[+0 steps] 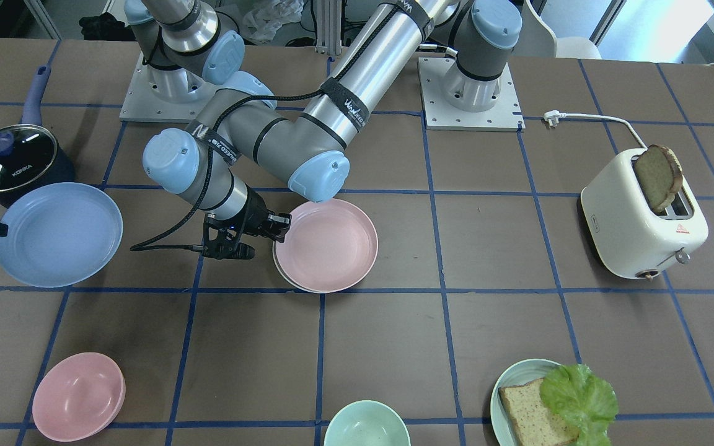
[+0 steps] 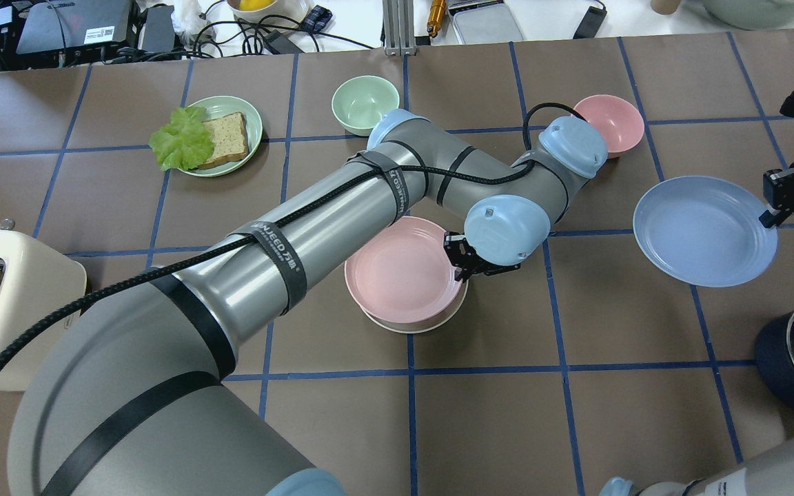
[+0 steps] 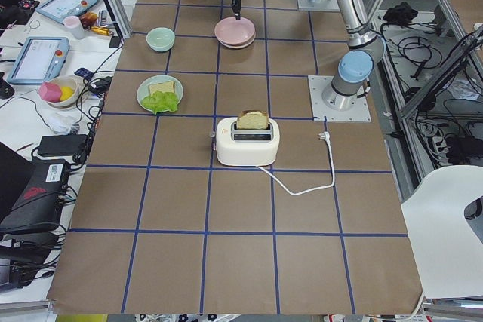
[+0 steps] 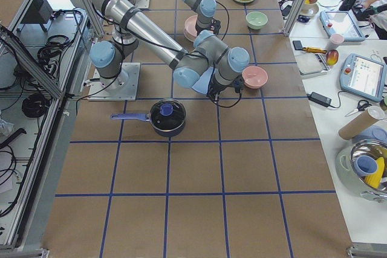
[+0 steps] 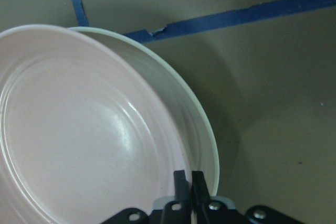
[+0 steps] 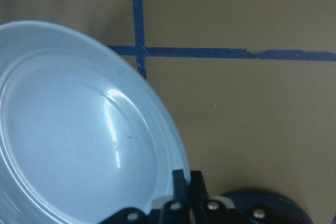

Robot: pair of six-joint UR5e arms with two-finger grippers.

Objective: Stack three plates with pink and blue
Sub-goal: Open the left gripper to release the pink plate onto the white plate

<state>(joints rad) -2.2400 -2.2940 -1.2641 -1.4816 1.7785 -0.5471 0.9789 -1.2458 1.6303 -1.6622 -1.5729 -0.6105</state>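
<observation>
A: Middle of the table (image 1: 493, 322), and the pink plate (image 1: 326, 244) sits on top of the cream-white plate (image 5: 178, 108), right way up, nothing in it.

B: The left gripper (image 5: 189, 178) is right on it. In the wrist camera the two fingers are pinched on the pink plate's rim, barely a gap between them.

A: That same view shows a crescent of the cream-white plate's inside beside the pink rim. So the two aren't sitting flush on the gripper's side.

B: From the front-facing camera only a thin pale edge peeks out under the pink.

A: The left arm reaches well across the table to get there, its wrist hanging just beside the stack.

B: Over on the robot's right side there's the blue plate (image 1: 58, 234), well apart from the other two.

A: The right gripper (image 6: 188, 178) has it by the edge, fingers clamped on the rim in just the same way.

B: Is it off the table?

A: Yes, it's held up in the air. In the front-facing view its far edge overlaps the dark pot (image 1: 16, 164) with the glass lid, so it's just beside that pot, empty and facing up.
</observation>
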